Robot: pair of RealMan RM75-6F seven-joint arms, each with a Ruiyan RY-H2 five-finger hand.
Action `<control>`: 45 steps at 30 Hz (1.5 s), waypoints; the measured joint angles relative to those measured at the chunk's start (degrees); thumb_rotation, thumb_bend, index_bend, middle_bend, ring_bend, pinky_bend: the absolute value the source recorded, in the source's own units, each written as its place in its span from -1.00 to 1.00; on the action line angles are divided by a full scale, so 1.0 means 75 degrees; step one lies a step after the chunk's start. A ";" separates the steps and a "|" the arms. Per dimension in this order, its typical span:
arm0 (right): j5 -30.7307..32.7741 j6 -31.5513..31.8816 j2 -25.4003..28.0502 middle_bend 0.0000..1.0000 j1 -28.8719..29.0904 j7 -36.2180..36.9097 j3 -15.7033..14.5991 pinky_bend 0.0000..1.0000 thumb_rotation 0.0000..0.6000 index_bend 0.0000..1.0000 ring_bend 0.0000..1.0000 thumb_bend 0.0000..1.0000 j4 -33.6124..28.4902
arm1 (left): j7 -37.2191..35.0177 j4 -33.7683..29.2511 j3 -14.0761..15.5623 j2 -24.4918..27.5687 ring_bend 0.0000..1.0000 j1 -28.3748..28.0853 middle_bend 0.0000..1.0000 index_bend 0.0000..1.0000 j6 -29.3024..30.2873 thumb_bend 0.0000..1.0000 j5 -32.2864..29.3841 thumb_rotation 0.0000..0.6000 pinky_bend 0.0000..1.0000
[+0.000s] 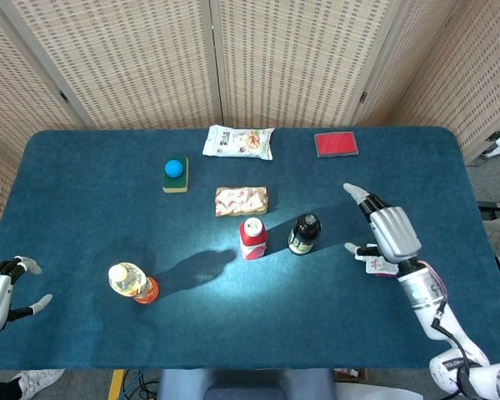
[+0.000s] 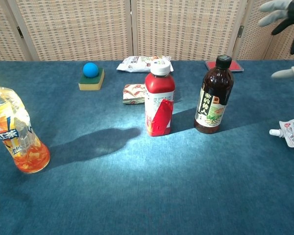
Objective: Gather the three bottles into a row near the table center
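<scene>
Raised with fingers spread and nothing held: right hand (image 1: 390, 231), dark bottle (image 1: 304, 233) upright well to its left, just beside red bottle (image 1: 252, 237), likely paired for the row; orange bottle (image 1: 132, 281) apart, nearer spread, empty left hand (image 1: 2, 292).

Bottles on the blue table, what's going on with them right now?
Neither hand holds anything. The right hand is open and raised to the right of the dark bottle, which stands upright beside the red bottle near the table's middle. The orange drink bottle stands apart, off to the left front. The left hand waits open at the table's left edge.
</scene>
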 measured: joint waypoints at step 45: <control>-0.2508 0.3591 0.1508 -0.56 -0.3267 -0.0035 -0.1565 -0.15 1.00 -0.66 -0.63 -1.00 -0.0444 | -0.2635 -0.0855 0.0560 0.0338 -0.68 -0.1179 -0.86 -0.97 -0.2102 -0.90 0.0666 1.00 -0.15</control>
